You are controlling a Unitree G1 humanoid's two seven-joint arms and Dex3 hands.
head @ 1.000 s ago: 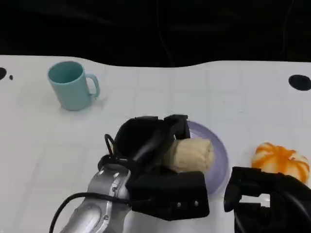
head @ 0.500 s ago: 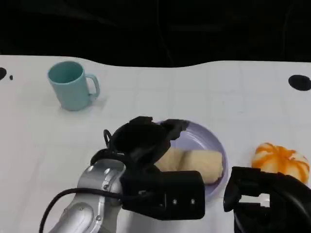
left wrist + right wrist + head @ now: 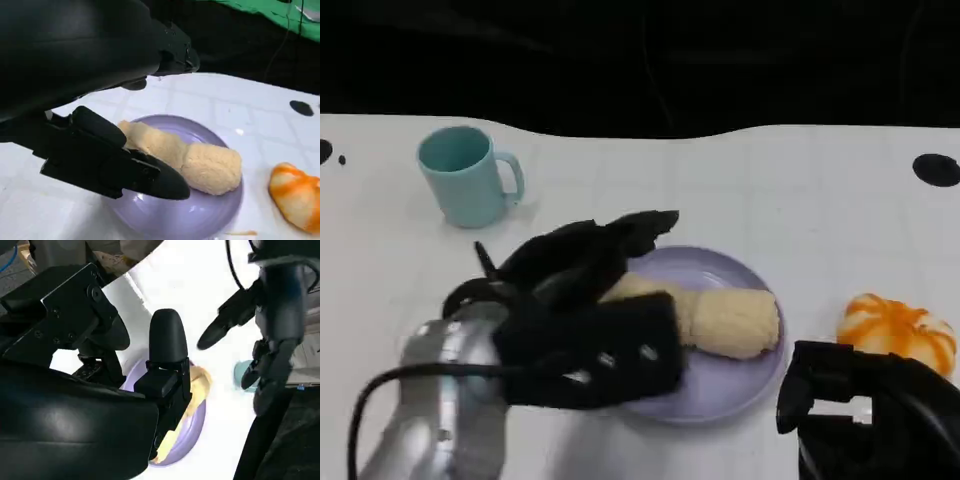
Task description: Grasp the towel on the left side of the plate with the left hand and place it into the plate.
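Farthest left on the table (image 3: 740,180), at about ten o'clock from the plate (image 3: 720,385), stands a teal mug (image 3: 468,176), well apart from everything else and unlikely to be disturbed unless the left arm swings wide on its way out. Next comes the left robot hand (image 3: 582,262), open with its fingers spread and holding nothing; it hangs over the plate's nine-o'clock rim, fingers reaching toward two o'clock. The towel (image 3: 705,317), a cream roll, lies inside the plate, running from about nine o'clock toward three, so the placing looks done. The main risk, as I judge it, is here: the towel's near end sits just beside or under the lower fingers (image 3: 150,175), and a low or sideways retreat could snag the cloth and drag it back over the rim, or nudge the light plate across the table. A straight lift before pulling away would avoid that. At three o'clock from the plate sits an orange pumpkin-like object (image 3: 898,330), near but not touching it. At the lower right, the right robot hand (image 3: 865,415) rests close to that object; whether its fingers are curled or spread cannot be told.
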